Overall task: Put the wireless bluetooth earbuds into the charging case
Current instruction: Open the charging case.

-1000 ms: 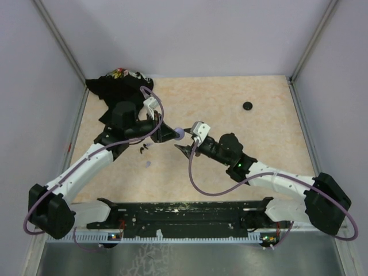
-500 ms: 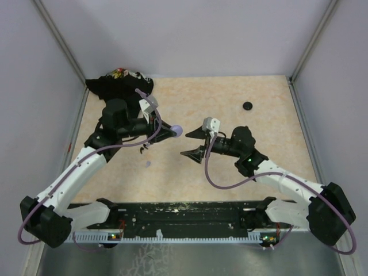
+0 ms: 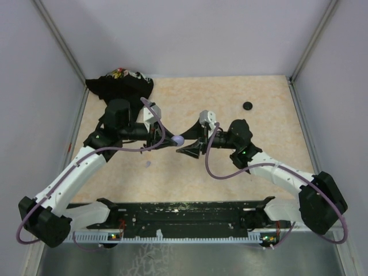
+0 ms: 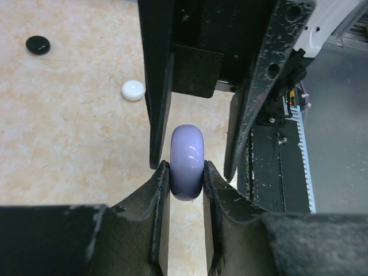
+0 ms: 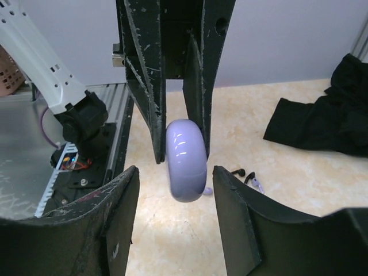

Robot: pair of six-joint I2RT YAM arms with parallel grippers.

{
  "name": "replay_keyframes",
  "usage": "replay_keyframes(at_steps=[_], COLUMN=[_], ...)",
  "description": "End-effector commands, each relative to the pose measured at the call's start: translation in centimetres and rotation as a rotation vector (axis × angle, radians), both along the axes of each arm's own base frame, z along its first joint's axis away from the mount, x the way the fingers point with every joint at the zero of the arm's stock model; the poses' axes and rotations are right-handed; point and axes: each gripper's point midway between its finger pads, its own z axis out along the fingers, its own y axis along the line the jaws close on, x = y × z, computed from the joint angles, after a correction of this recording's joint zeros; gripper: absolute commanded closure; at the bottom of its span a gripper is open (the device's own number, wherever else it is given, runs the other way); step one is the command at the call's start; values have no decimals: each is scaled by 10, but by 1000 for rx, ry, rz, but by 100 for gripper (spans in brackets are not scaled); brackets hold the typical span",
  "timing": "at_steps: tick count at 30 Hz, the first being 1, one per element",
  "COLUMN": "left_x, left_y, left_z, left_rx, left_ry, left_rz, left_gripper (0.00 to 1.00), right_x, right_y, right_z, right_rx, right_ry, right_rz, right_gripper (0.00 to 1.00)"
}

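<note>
Wrist views show left gripper (image 4: pixel 187 173) clamping lavender case (image 4: pixel 187 150), right gripper (image 5: pixel 175 175) apart around it.

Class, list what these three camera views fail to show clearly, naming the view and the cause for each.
- Lavender rounded plastic case: both wrist views show it edge-on in the left claw, so no lid or seam can be seen. From above it is a speck.
- Tiny dark earbuds: small in the right wrist view, beside the open right claw. Specks from above.
- Colourful patterned item on the black cloth heap: too small in the top view.
</note>
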Motion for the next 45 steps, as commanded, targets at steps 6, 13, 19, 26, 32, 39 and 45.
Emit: replay_keyframes(at_steps=[6, 13, 19, 26, 32, 39, 45], left_x=[-16, -18, -17, -9, 0, 11, 23], left_y=[-2, -3, -4, -1, 3, 5, 9], left_z=[8, 7, 6, 10, 13, 8, 7], left_rx=[-5, -5, -6, -12, -20, -2, 7], left_ry=[-52, -46, -31, -28, -49, -33, -25], left_rz=[-89, -98, -93, -7, 77, 134, 214], left_gripper=[100, 100, 96, 58, 47, 46, 46], right_x=[-9, -10, -10, -12, -14, -17, -20], right_y=[5, 6, 8, 6, 4, 2, 2], right_z=[28, 26, 23, 19, 21, 21, 20], right_rx=[52, 50, 49, 47, 51, 58, 58], right_ry=[-52, -42, -27, -25, -30, -33, -31], right_rz=[97, 116, 127, 122, 122, 126, 135], right_gripper=[59, 72, 96, 100, 100, 100, 100])
